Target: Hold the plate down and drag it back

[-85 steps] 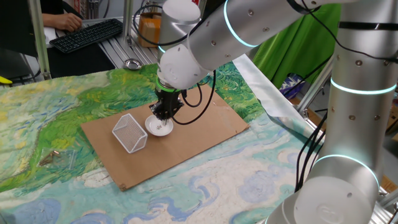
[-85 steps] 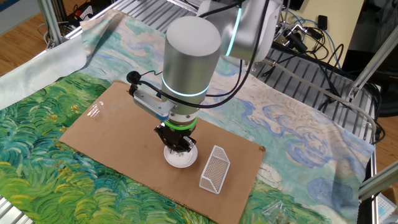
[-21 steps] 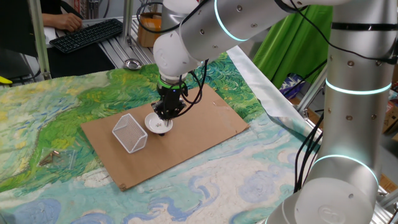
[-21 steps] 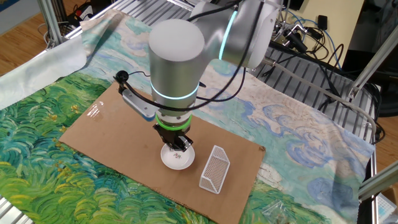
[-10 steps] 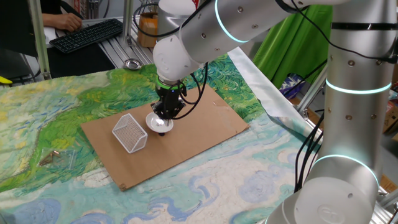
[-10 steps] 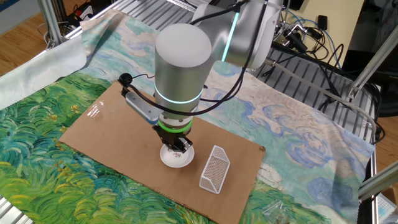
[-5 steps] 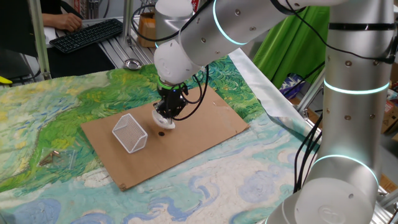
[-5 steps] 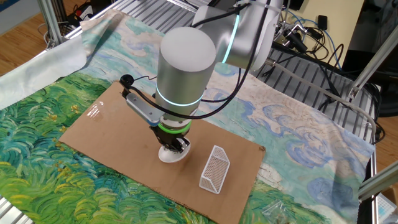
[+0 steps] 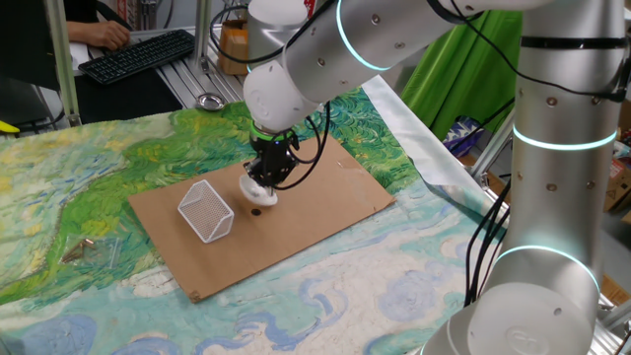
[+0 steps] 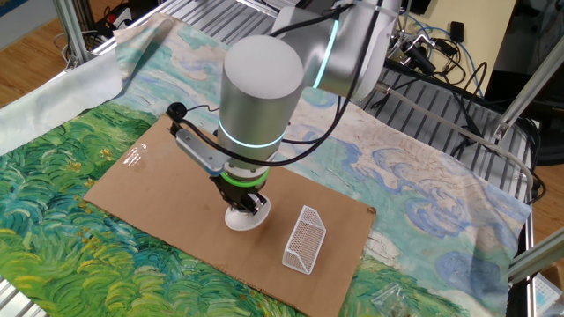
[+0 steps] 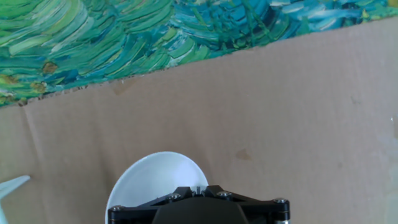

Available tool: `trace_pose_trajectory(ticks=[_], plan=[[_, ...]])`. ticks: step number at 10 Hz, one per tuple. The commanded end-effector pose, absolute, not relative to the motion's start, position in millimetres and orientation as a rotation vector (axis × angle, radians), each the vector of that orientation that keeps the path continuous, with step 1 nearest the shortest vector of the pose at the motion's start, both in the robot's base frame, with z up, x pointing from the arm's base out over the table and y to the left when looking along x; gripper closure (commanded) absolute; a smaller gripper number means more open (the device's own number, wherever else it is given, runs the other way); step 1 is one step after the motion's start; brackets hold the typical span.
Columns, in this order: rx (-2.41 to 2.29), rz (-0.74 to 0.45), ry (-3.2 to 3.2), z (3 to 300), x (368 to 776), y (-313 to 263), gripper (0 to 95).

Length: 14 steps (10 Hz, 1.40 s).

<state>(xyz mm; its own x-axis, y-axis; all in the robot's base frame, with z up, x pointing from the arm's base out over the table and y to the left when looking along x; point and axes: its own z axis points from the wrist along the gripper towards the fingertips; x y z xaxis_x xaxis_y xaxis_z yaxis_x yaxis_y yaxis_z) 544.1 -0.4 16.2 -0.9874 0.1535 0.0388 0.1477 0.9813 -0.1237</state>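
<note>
Plate (image 9: 258, 193) tipped up, folks — half a second earlier it had just left its flat seat on the cardboard sheet (image 9: 335, 202), and it stayed tilted under the gripper (image 9: 264, 184), rim lifted on one side. Seconds before, it lay flat and was being pressed. Gripper was clenched shut, fingers together, pointing straight down onto the dish rather than grasping it. From the other fixed view the plate (image 10: 243, 217) sat at about nine o'clock of the wire basket (image 10: 304, 239), near but apart. My read: the press slipped toward the rim, so the drag looked compromised with the dish still tipped up.
</note>
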Motion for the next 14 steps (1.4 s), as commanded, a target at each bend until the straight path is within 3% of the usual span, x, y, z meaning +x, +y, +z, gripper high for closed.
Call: trace_pose_trajectory(ticks=[1, 11, 14], plan=[[-0.255, 0.163, -3.072, 17, 543, 2, 95.0], [-0.377, 0.052, -3.057, 13, 540, 24, 95.0], [-0.336, 0.163, -3.071, 13, 541, 21, 95.0]])
